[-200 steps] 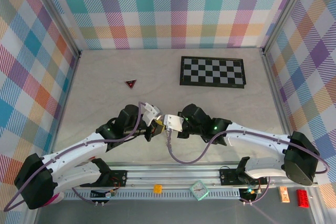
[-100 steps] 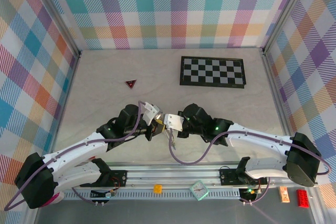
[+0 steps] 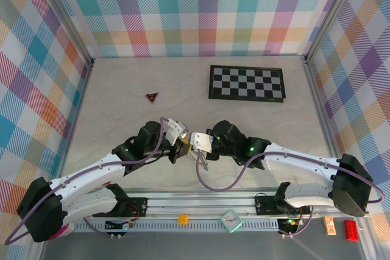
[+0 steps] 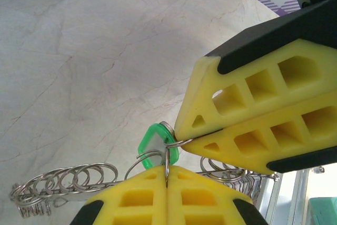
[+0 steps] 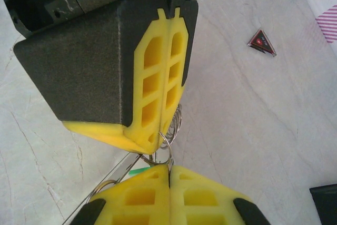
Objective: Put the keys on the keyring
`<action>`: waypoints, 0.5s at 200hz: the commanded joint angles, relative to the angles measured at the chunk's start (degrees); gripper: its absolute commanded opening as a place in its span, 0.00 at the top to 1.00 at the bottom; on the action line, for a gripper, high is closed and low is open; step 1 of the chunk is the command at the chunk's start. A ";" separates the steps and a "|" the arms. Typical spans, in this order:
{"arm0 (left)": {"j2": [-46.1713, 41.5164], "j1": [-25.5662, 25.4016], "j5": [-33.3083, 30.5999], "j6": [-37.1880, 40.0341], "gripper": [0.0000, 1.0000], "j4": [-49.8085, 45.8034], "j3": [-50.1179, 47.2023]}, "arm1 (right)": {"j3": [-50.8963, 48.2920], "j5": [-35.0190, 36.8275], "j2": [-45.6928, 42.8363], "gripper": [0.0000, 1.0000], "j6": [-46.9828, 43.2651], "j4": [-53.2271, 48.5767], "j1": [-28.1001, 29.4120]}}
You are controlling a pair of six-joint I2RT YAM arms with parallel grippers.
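Above the table's near middle, my left gripper and right gripper meet tip to tip. In the left wrist view my left gripper is shut on a small wire ring. The right fingers pinch a linked ring beside the mint-green key. From the right wrist, my right gripper is shut on a small ring just under the left fingers. The keyring's thin grey band slants away to the lower left. Its silvery chain dangles below the grippers.
A checkerboard lies at the back right and a dark red triangle at the back left, with plaid walls on three sides. The near rail carries a yellow piece and a teal clock.
Both grippers stay shut and pressed together in the same place. The dangling chain has swung slightly under them.
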 commanded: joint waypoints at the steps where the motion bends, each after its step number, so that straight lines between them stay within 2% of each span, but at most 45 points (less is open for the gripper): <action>1: -0.17 -0.24 -0.21 -1.21 1.00 3.45 2.31 | -1.13 -3.29 -1.16 1.00 -0.76 -0.28 0.92; 59: 0.14 -0.26 -0.12 -1.30 1.00 4.04 2.57 | -1.22 -5.73 -0.77 1.00 -1.18 -1.47 1.09; 100: 0.12 -0.26 -0.55 -1.30 1.00 3.90 2.48 | -1.41 -4.23 -1.03 1.00 -1.60 -2.04 1.12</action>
